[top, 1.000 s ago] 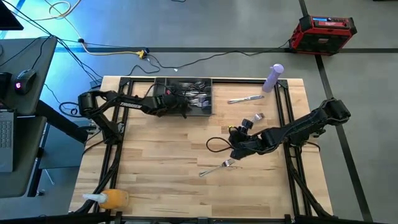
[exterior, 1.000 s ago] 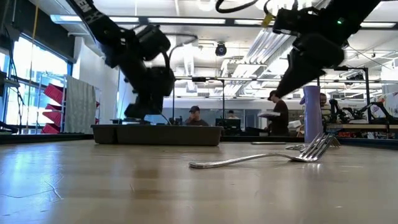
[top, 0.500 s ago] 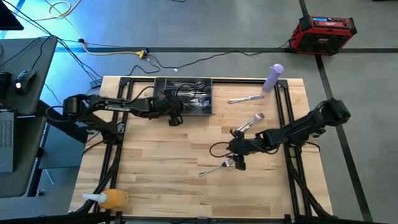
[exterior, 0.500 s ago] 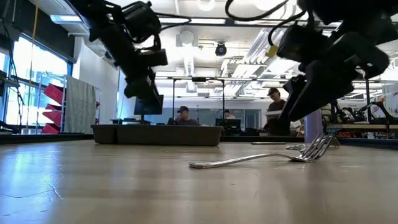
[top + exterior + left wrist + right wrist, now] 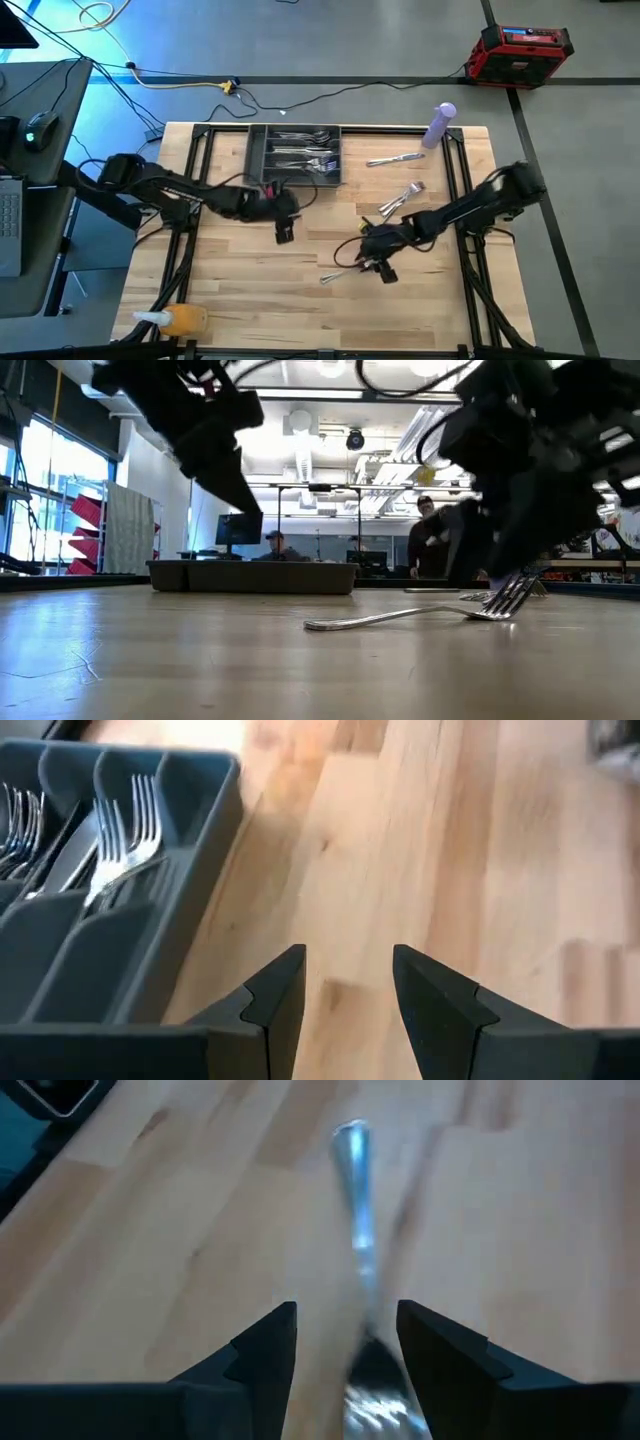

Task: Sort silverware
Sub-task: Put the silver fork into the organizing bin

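Note:
A silver fork [image 5: 340,272] lies flat on the wooden table near its middle, tines toward the right. My right gripper [image 5: 376,262] is low over the tine end and open. In the right wrist view its fingers [image 5: 270,1350] stand on either side of the fork's neck [image 5: 362,1280], and no touch shows. My left gripper [image 5: 283,230] hangs open over bare wood just on the near side of the dark grey tray [image 5: 262,150], with nothing between its fingers [image 5: 280,990]. The tray's compartments hold forks [image 5: 125,830] and other silverware.
A knife [image 5: 395,158] and two more pieces of silverware [image 5: 402,198] lie on the table right of the tray. A purple bottle [image 5: 440,125] stands at the far right corner. An orange object [image 5: 182,320] sits at the near left corner. People show in the room behind.
My left gripper has drawn out of the tray, rolled, and moved toward the table's near edge and middle. My right gripper has tipped downward and sunk onto the fork's tine end, ending astride it. The fork has not moved.

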Controlling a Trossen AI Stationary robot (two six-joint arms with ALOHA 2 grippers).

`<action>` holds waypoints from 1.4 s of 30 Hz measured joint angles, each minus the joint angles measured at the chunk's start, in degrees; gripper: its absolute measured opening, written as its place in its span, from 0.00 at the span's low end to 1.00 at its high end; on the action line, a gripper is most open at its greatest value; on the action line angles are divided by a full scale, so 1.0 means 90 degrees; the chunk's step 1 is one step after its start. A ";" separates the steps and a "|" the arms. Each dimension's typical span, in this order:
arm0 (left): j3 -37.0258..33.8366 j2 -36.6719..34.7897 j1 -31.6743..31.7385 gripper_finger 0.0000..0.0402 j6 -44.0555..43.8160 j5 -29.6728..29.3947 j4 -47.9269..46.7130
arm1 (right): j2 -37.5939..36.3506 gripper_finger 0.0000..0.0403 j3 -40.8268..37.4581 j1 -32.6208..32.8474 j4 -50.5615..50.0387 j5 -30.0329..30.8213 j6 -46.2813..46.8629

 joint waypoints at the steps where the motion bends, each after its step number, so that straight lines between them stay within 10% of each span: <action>1: 0.0000 0.0000 -0.0136 0.33 -0.0123 -0.0154 0.0093 | 0.0204 0.39 0.0000 0.0051 0.0257 -0.0032 0.0029; 11: 0.0000 0.0148 -0.0800 0.33 -0.0306 -0.1517 0.0442 | 0.1455 0.26 0.0060 0.0357 0.1750 0.0769 0.0675; 17: 0.0002 0.0548 -0.0798 0.33 -0.0485 -0.1411 0.0681 | 0.1483 0.03 0.0040 0.0353 0.1839 0.0754 0.0711; 23: 0.0002 0.1404 -0.0721 0.33 -0.0506 -0.0299 0.1656 | 0.1180 0.00 0.0005 0.0199 0.1756 0.0716 0.0725; 33: 0.0002 0.1603 -0.0698 0.33 0.0025 -0.0110 0.2034 | 0.0554 0.14 -0.0006 0.0349 0.1890 0.1082 -0.0039; 42: 0.0005 0.1574 -0.0693 0.33 0.0037 -0.0361 0.2127 | 0.1557 0.39 0.0008 0.0410 0.2373 0.2083 -0.0400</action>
